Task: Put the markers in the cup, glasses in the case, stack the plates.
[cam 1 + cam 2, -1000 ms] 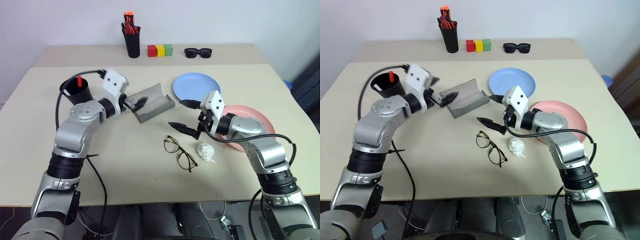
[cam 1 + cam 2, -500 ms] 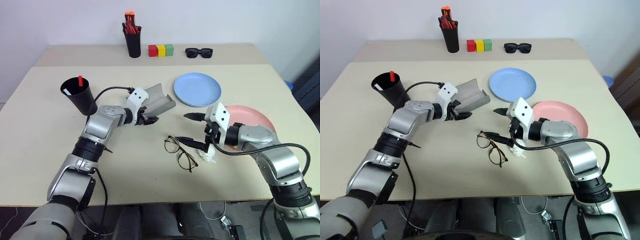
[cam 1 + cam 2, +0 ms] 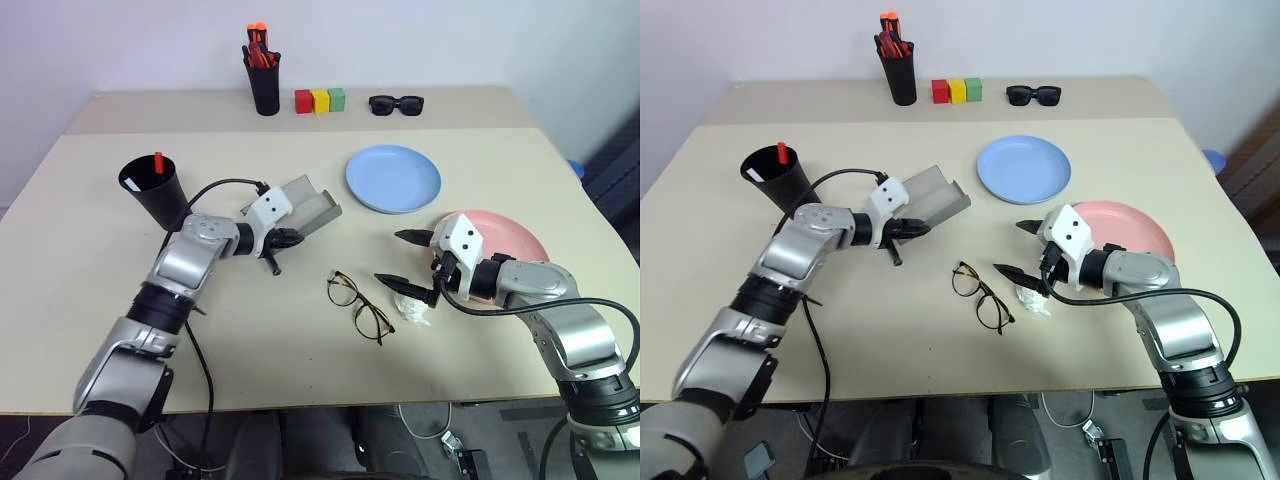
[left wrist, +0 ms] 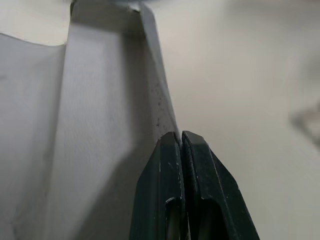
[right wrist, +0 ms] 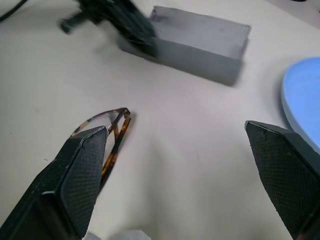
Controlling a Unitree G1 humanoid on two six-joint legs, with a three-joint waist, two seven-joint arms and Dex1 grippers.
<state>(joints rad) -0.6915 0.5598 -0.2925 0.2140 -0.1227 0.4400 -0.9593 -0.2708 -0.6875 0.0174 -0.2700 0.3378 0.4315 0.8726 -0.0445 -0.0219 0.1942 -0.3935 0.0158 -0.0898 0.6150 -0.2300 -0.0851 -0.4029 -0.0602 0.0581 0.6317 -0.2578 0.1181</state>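
Sitting along the far edge of the beige bench (image 3: 300, 330): black pen holder (image 3: 266, 88) carrying an orange-red pen bunch (image 3: 259, 45); beside it, red block (image 3: 304, 101), yellow block (image 3: 321, 100) and green block (image 3: 337, 99) touching in a row; black sunglasses (image 3: 396, 104) just beyond. Lying nearer the front: crumpled white paper wad (image 3: 412, 309).

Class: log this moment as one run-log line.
left gripper: shut at case edge | right gripper: open, beside glasses | plates: unstacked
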